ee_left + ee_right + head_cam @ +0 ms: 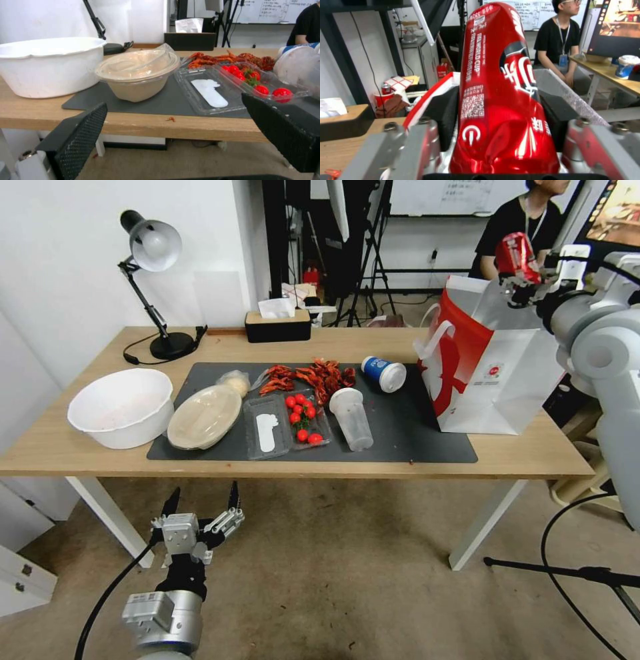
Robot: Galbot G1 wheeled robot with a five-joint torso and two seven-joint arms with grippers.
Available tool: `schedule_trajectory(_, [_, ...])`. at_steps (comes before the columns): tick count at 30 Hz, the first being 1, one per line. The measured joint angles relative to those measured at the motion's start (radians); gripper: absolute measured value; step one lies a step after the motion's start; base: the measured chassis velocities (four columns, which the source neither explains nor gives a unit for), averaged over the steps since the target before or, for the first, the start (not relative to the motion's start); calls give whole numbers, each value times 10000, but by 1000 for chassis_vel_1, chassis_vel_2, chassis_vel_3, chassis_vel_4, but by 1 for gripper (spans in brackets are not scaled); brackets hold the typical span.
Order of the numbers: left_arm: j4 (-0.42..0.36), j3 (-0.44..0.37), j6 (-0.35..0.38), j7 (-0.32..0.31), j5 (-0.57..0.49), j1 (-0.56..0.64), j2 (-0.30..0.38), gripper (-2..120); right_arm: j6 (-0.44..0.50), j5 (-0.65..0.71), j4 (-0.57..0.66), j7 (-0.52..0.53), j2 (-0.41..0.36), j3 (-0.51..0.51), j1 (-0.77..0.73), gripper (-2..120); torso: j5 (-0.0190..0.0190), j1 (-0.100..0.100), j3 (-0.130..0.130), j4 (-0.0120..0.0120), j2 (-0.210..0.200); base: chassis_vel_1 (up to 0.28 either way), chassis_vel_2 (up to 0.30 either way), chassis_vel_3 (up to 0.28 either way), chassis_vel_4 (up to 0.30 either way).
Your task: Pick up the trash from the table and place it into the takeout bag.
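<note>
Right hand clamping red soda can

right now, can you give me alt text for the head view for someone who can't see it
The right pincer holds a red soda can above the open white and red takeout bag at the table's right end. On the grey mat lie a beige lidded container, a clear plastic cup and a blue paper cup. The left pincer hangs open below the table's front edge.

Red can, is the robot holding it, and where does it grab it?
Yes. The right end effector holds the red soda can by its lower sides, above the takeout bag. The left end effector holds nothing.
</note>
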Motion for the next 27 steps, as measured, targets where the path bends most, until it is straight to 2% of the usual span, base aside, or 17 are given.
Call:
schedule_trajectory(2, [22, -5, -5, -5, -12, -5, 4, 100, -21, 126, -195, 379, -43, -87, 72, 65, 0, 0, 0, 0, 0, 0, 0, 0, 0])
schedule_trajectory(5, [27, -7, -8, -9, -16, -5, 8, 100, -22, 146, -282, 420, -44, -100, 73, 71, 2, 0, 1, 0, 0, 0, 0, 0, 0])
schedule_trajectory(7, [27, -7, -15, -11, -18, 1, 9, 100, -22, 173, -392, 447, -17, -102, 58, 84, 0, 0, 0, 1, 0, 0, 0, 0, 0])
schedule_trajectory(8, [27, -7, -15, -11, -18, 1, 9, 100, -22, 173, -392, 447, -17, -102, 58, 84, 0, 0, 0, 1, 0, 0, 0, 0, 0])
schedule_trajectory(11, [27, -8, -24, -12, -22, 7, 19, 100, -18, 115, -531, 396, 31, -114, 58, 96, 0, 0, 0, 0, -1, 0, 0, 0, 0])
schedule_trajectory(16, [27, -18, -25, -12, -36, -4, 39, 100, 84, -71, -481, 10, 24, -122, 22, 100, 0, 0, 0, 1, 0, 0, 0, 0, 0])
schedule_trajectory(24, [30, -29, -25, -15, -67, -41, 58, 100, 564, 44, 535, -666, -23, 10, -476, 100, -1, 0, 0, 2, -1, 0, 0, 0, 0])
schedule_trajectory(27, [63, -67, -39, 5, -144, -67, 82, 100, 1784, -327, 1481, -1415, -215, 227, -1459, 100, -1, -1, -1, 1, 0, 0, 0, 0, 0])
